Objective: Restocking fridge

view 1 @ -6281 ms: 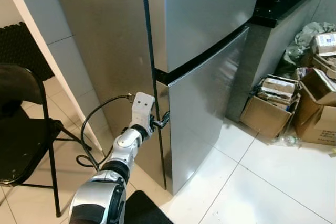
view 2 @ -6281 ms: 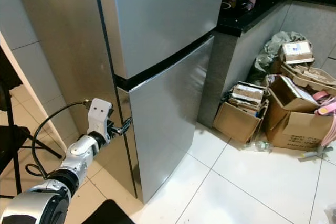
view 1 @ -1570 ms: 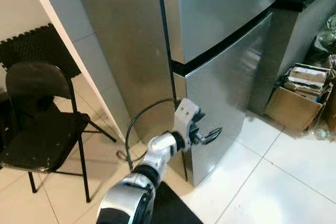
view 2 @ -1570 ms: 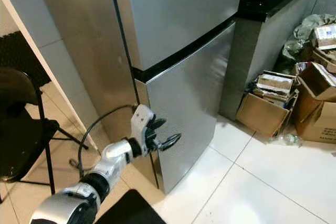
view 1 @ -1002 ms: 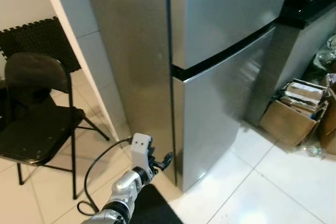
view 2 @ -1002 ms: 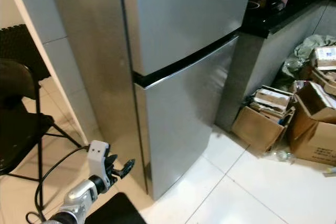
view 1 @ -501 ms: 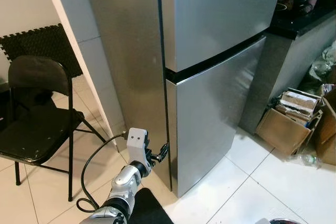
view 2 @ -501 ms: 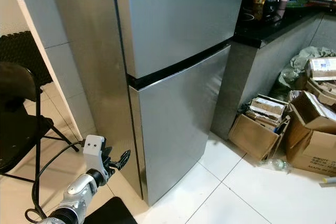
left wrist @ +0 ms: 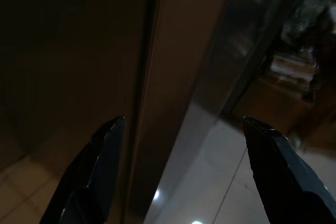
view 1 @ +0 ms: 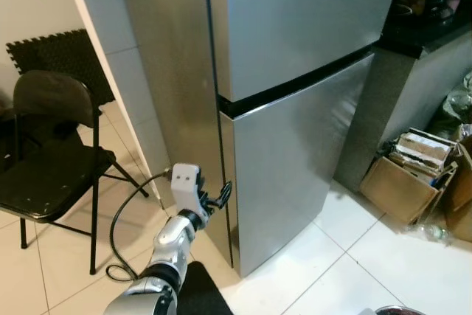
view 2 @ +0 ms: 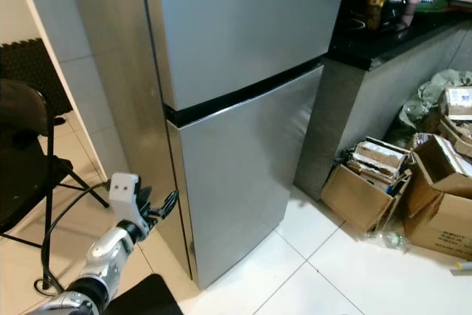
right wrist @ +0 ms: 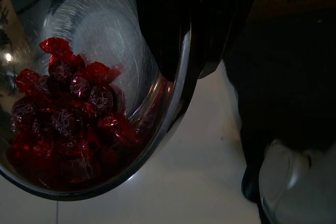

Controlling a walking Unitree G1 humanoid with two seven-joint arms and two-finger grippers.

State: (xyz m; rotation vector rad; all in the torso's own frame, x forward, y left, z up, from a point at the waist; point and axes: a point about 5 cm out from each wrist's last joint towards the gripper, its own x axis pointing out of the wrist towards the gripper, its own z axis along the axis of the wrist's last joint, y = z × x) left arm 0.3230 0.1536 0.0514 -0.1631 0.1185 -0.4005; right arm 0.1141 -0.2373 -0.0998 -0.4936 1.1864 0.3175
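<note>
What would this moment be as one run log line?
fridge: both doors closed | left end effector: open, at lower door edge | right end effector: shut on bowl rim | bowl: red wrapped sweets

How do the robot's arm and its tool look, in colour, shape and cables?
The left arm is silver with black joint bands. A white boxy camera housing sits at the wrist, and a black cable loops from it. The left tool has two long, pointed black fingers.
</note>
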